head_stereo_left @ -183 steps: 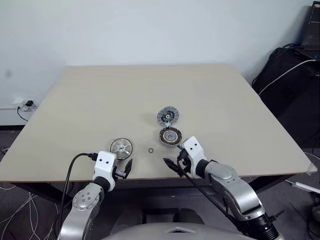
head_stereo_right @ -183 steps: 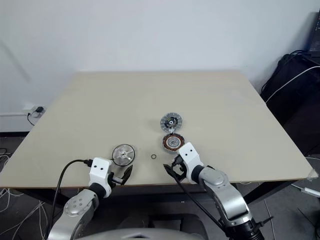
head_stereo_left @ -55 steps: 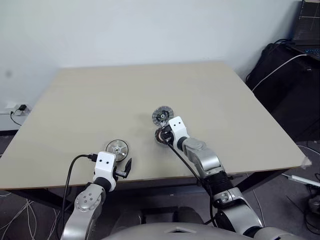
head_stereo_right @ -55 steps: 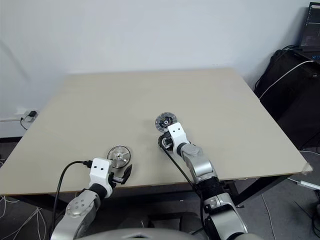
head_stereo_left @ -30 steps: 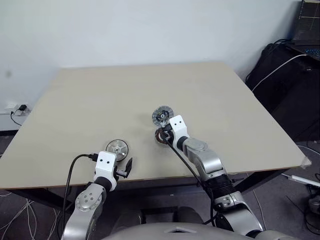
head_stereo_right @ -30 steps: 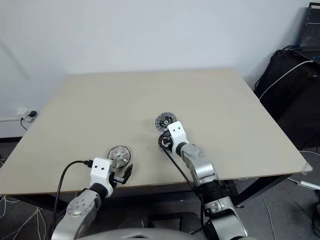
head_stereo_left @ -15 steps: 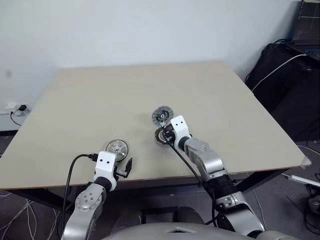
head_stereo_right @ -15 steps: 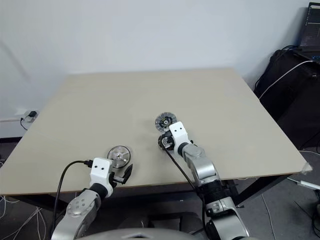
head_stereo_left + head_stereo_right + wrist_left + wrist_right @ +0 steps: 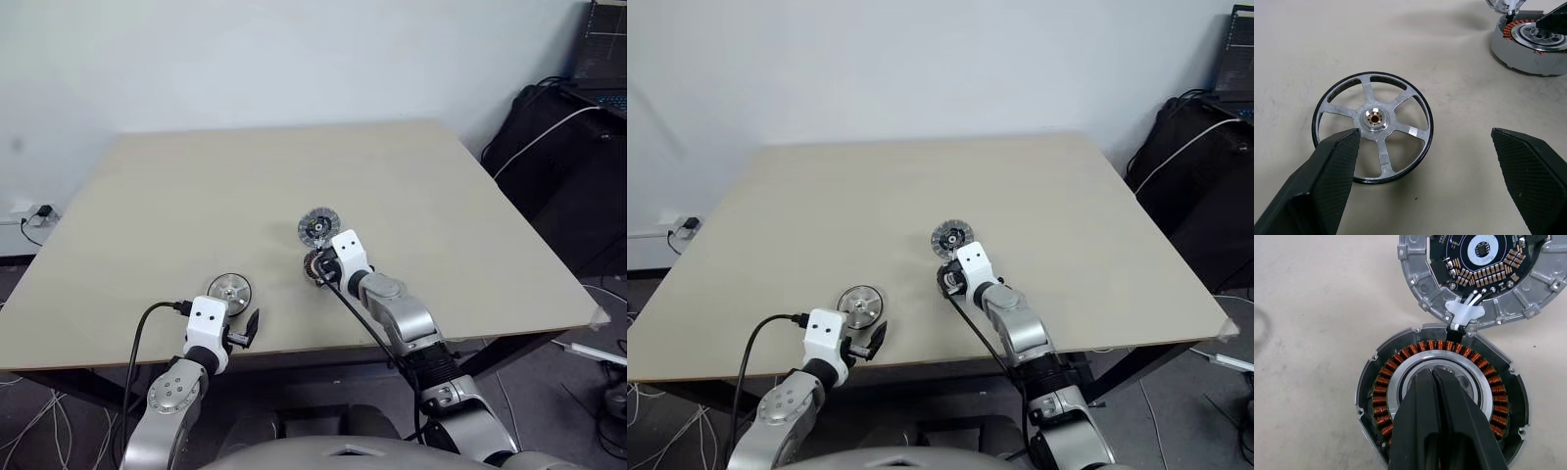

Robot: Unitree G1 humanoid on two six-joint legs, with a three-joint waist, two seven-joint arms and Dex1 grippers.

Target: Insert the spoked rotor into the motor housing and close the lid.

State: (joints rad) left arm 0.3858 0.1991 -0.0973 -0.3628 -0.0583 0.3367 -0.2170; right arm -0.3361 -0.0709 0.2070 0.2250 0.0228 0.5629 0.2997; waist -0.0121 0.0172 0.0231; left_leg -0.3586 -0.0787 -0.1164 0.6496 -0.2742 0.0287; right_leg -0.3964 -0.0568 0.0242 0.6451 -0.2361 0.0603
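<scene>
Right arm's the one that's moved: a few seconds back it was parked by the near edge of the table (image 9: 176, 196), and now it's stretched out over the parts. In the last second its claw has also pinched together.

Going left to right. The left gripper (image 9: 247, 329) sits at the near edge with its fingers spread wide, holding nothing. The spoked rotor (image 9: 1374, 119) lies flat on the table right in front of it, framed between the two fingers in the wrist view. I'd guess it's staged there on purpose, so that arm can close on the rim when its turn comes. Can't tell if a finger is actually touching the rim.

Near the middle is the motor housing (image 9: 1400, 357), open side up, copper windings on show. The right gripper (image 9: 1432, 374) has its fingers shut on each other, not around anything, with the tips down over the silver centre. My read is it's poking or steadying the hub, not grabbing.

Just past the housing is the lid (image 9: 1420, 289), flipped circuit side up and touching the housing's rim. It's tethered by short white wires (image 9: 1464, 313), which is why it stays so close.

So the rotor's not in yet and the lid's not on.
</scene>
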